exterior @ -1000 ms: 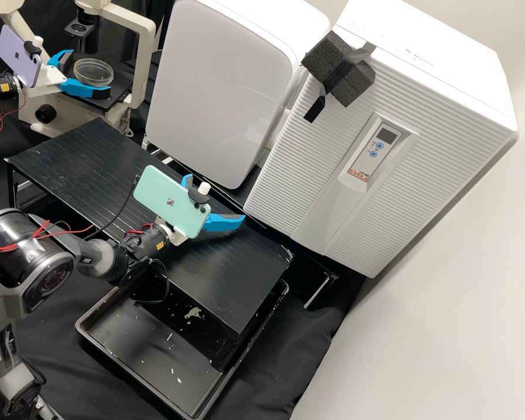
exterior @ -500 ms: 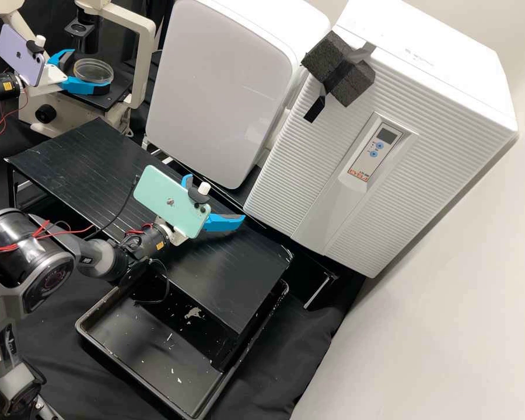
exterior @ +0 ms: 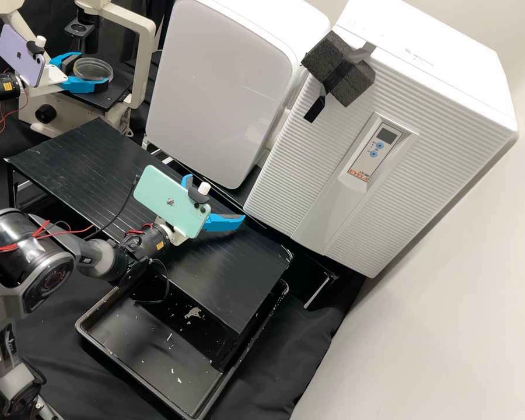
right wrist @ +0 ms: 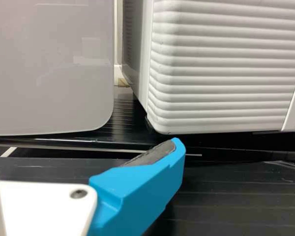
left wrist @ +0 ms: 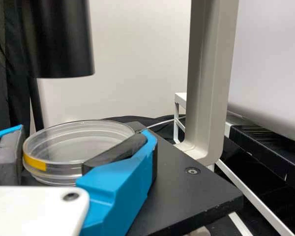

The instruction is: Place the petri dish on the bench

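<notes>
- Ribbed white cabinet point(exterior: 449, 116): positioned beyond the table, with a dark foam block point(exterior: 338, 64) taped to it.
- Black table point(exterior: 87, 151): its slatted top is extended before the cabinet and a smooth-fronted white unit point(exterior: 216, 87).
- Black tray point(exterior: 146, 350): situated partly beneath one end of the table and marked with pale flecks.
- Microscope point(exterior: 144, 58): located past the opposite end of the table.
- Right gripper point(exterior: 215, 199): poised above the table, its two fingers spread wide.
- Left gripper point(exterior: 93, 70): placed at the microscope, its fingers closed around the petri dish, which is held between their dark pads.
- Petri dish point(left wrist: 83, 142): located at the black stage point(left wrist: 187, 196) of the microscope; a yellow patch point(left wrist: 34, 161) is borne on its clear wall. Whether its base is touched by the stage cannot be told.
</notes>
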Controlling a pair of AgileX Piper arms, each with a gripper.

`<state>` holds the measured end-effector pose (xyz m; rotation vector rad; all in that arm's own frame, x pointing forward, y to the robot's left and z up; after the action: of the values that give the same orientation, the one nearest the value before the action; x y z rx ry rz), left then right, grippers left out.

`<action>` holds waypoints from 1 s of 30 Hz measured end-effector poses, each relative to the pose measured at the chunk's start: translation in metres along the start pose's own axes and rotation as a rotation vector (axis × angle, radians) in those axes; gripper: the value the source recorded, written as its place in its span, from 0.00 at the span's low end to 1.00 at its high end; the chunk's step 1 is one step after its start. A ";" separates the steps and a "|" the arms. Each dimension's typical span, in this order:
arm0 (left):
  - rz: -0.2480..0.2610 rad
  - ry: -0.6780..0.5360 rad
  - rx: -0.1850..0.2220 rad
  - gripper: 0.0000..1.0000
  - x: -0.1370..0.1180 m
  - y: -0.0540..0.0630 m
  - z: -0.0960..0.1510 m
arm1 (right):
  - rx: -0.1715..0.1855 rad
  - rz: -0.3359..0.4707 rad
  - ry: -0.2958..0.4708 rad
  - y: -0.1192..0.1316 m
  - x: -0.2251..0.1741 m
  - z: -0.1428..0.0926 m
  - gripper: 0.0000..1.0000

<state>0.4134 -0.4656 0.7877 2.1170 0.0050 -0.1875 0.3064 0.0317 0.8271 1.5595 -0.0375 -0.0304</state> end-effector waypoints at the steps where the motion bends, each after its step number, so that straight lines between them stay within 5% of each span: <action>1: 0.000 0.000 -0.001 0.00 0.000 0.000 0.000 | 0.000 0.000 0.000 0.000 0.000 0.000 1.00; 19: 0.009 -0.011 -0.014 0.00 -0.002 -0.003 0.000 | 0.000 0.000 0.000 0.000 0.000 0.000 1.00; 30: -0.018 -0.051 -0.017 0.00 -0.035 -0.002 0.007 | 0.000 0.000 0.000 0.000 0.000 0.000 1.00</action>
<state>0.3778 -0.4681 0.7872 2.0955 -0.0047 -0.2516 0.3064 0.0317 0.8271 1.5595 -0.0375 -0.0304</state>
